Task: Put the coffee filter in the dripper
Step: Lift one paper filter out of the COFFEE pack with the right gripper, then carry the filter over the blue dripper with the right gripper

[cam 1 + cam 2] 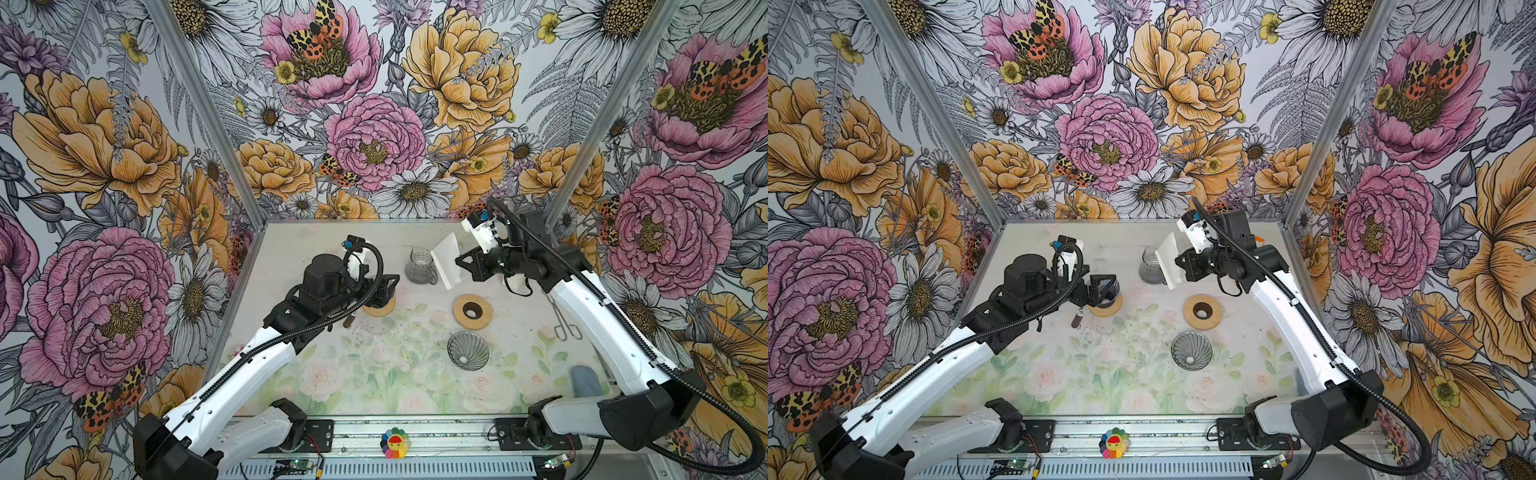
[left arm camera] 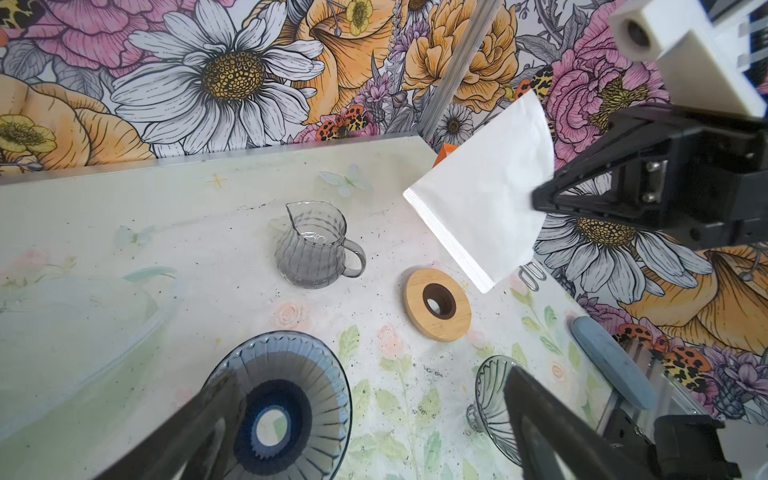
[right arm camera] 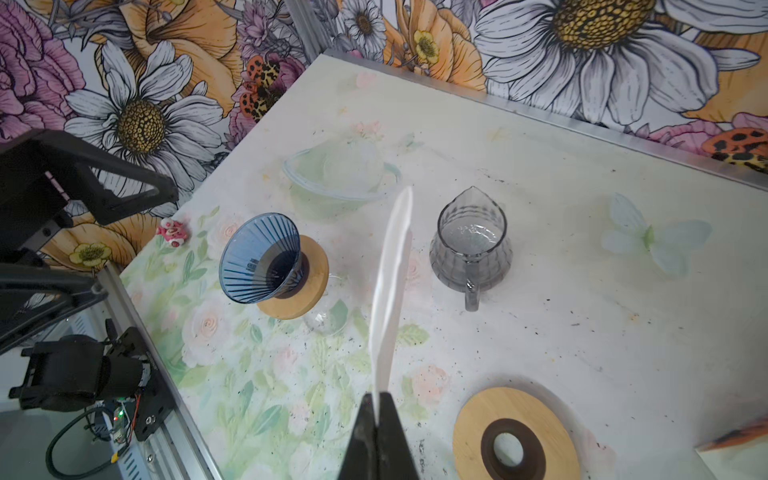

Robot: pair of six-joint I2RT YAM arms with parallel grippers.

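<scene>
**Filter pinched in the air beside the pitcher, dripper waiting on the far side**

Your right gripper (image 1: 459,262) (image 3: 376,415) has its jaws pressed together on one edge of the coffee filter (image 1: 446,259) (image 2: 486,195). The white paper is still folded flat. It sticks straight out past the fingertips and stands on edge, so the right wrist view shows it as a thin sliver (image 3: 390,282).

Take the glass pitcher (image 1: 420,266) (image 2: 311,249) as your mark. The filter hangs clear of the table just beside it, on the handle side, and in both top views its free edge overlaps the pitcher's rim.

The blue dripper (image 3: 257,257) (image 2: 316,374) sits upright on its wooden base on the pitcher's other side, toward the front of the table and apart from the filter. Your left gripper (image 1: 384,289) (image 2: 368,374) hovers over it with its jaws spread wide, one finger on each side of the cone, holding nothing.

A loose wooden ring (image 1: 472,311) and a clear ribbed cone (image 1: 468,350) lie in front of the pitcher, below the held filter.
</scene>
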